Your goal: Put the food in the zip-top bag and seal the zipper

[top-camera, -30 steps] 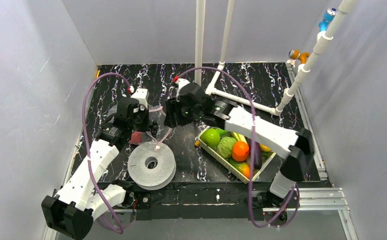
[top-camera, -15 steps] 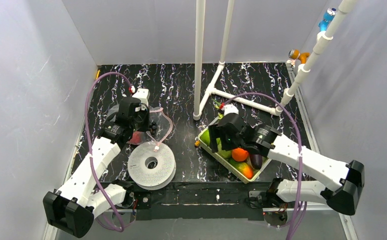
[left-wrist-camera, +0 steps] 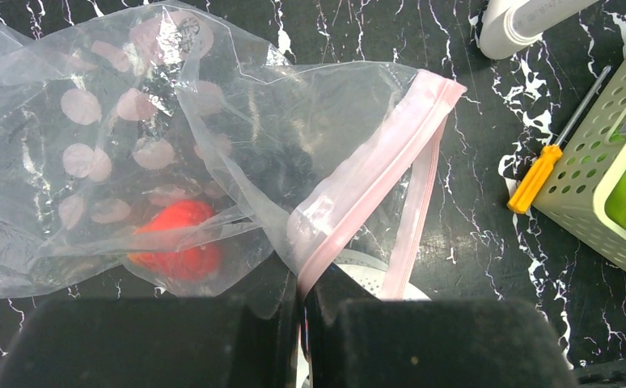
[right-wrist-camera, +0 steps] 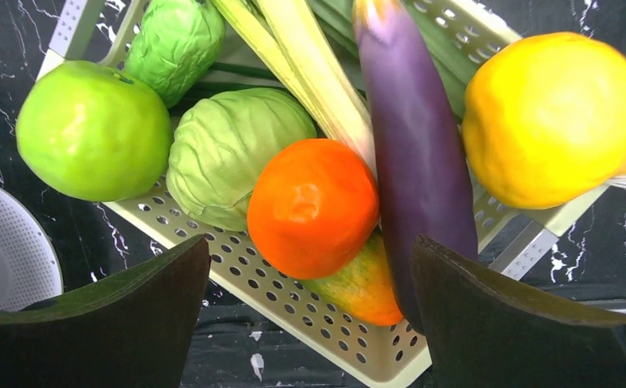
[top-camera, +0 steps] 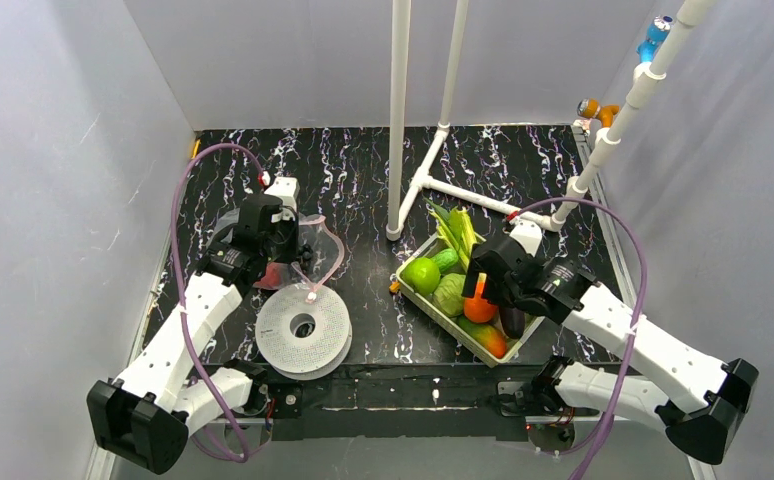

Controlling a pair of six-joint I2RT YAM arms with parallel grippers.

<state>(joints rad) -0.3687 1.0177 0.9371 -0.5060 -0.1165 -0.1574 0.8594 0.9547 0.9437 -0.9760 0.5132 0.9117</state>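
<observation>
Two arms worked over your black marbled table [top-camera: 363, 170]. From the top camera, the white spool [top-camera: 303, 328] lay flat at about 7 o'clock, and the pale green tray [right-wrist-camera: 237, 259] sat at about 4 o'clock, turned at an angle. The zip-top bag [left-wrist-camera: 172, 145] lay crumpled at 9 o'clock, just beyond the spool, with its mouth gaping toward the tray. Your left gripper [left-wrist-camera: 302, 279] was clenched on the zipper [left-wrist-camera: 374, 162], pinching the pink strip at one spot while the rest of it ran loose on both sides. Your right gripper [right-wrist-camera: 310, 242] hung over the tray with its jaws spread wide on either side of the orange [right-wrist-camera: 314, 206]; you could not tell from these views whether they touched it. In the right wrist view, the yellow pear [right-wrist-camera: 556, 117] sat at 2 o'clock, the green apple [right-wrist-camera: 91, 133] at 9 o'clock, and the cabbage [right-wrist-camera: 229, 153] lay between apple and orange. The purple eggplant [right-wrist-camera: 415, 153] lay just right of the orange, the leeks [right-wrist-camera: 310, 73] ran up toward 12 o'clock, and the cucumber [right-wrist-camera: 176, 44] lay at 11. One red piece [left-wrist-camera: 176, 242] sat inside the bag. A yellow-handled screwdriver [left-wrist-camera: 540, 174] lay beside the tray's wall.
</observation>
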